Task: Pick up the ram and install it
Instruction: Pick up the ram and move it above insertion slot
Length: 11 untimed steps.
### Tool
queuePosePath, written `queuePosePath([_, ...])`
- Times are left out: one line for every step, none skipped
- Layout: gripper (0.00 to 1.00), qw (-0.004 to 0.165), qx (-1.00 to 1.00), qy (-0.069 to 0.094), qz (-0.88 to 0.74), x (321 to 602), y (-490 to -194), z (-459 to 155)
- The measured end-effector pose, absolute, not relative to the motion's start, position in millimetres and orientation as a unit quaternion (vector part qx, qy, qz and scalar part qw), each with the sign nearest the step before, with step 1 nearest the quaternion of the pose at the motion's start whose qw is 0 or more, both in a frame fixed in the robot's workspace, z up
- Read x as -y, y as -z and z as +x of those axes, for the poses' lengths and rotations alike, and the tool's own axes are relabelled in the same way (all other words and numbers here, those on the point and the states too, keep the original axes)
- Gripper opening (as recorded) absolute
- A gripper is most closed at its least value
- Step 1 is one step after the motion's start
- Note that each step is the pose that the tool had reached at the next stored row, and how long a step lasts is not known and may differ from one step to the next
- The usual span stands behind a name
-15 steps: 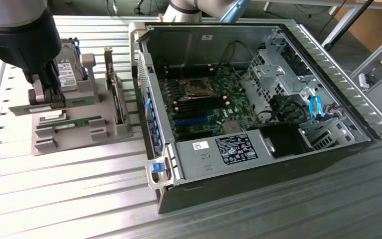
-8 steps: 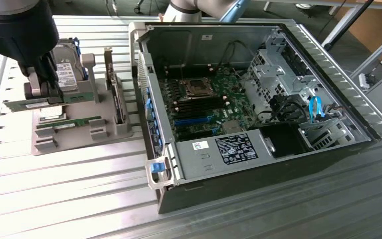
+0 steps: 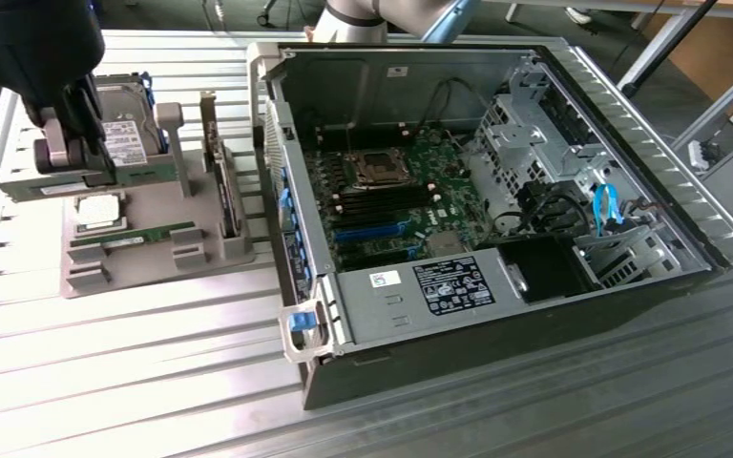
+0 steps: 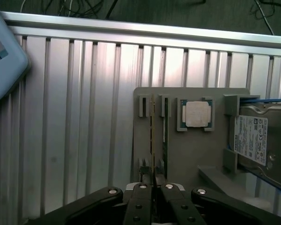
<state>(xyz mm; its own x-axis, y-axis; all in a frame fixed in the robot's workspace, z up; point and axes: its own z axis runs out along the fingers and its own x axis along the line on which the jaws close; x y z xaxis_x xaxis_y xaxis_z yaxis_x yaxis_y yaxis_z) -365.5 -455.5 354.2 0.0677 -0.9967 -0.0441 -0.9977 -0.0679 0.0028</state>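
The ram (image 3: 131, 237) is a thin green stick standing on edge in slots of a grey holder block (image 3: 150, 272) at the exterior view's left. In the wrist view the ram (image 4: 153, 136) shows edge-on, running toward my gripper (image 4: 153, 187). Its two fingers stand close together with a narrow gap in line with the stick, and another green ram stick is held between them. In the exterior view my gripper (image 3: 68, 157) hangs above the holder's back part, near the hard drive (image 3: 125, 134). The open computer case (image 3: 672, 239) lies to the exterior view's right, its motherboard's memory slots (image 3: 373, 205) bare.
The holder block (image 4: 187, 154) also carries a square silver processor chip (image 4: 196, 114) and the labelled hard drive (image 4: 253, 140). Upright cards (image 3: 220, 181) stand between holder and case. A pale rounded object (image 4: 4, 51) sits off to one side on the ribbed aluminium table (image 3: 125, 372).
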Motion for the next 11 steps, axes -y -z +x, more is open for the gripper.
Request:
queuePosePath([0.12, 0.014, -0.683, -0.017, -0.731, 455.5, -356.8, -365.5])
queuePosePath([0.12, 0.014, -0.683, -0.017, -0.731, 455.5, -358.3, -365.5])
queuePosePath([0.12, 0.014, -0.683, -0.017, -0.731, 455.5, -361.1, -365.5])
queuePosePath([0.12, 0.014, -0.683, -0.017, -0.731, 455.5, -363.2, -365.5])
queuePosePath([0.12, 0.014, -0.683, -0.017, -0.731, 455.5, -364.9, -365.6])
queuePosePath([0.12, 0.014, -0.683, -0.017, -0.731, 455.5, -366.4, -365.5])
queuePosePath([0.12, 0.014, -0.683, -0.017, -0.731, 455.5, -369.4, -365.5])
queuePosePath([0.12, 0.014, -0.683, -0.017, -0.731, 455.5, -372.9, -365.5])
queuePosePath([0.12, 0.014, -0.683, -0.017, -0.731, 455.5, -376.2, -365.6])
queuePosePath([0.12, 0.014, -0.683, -0.017, -0.731, 455.5, -379.5, -365.5])
queuePosePath([0.12, 0.014, -0.683, -0.017, -0.731, 455.5, -382.5, -365.6])
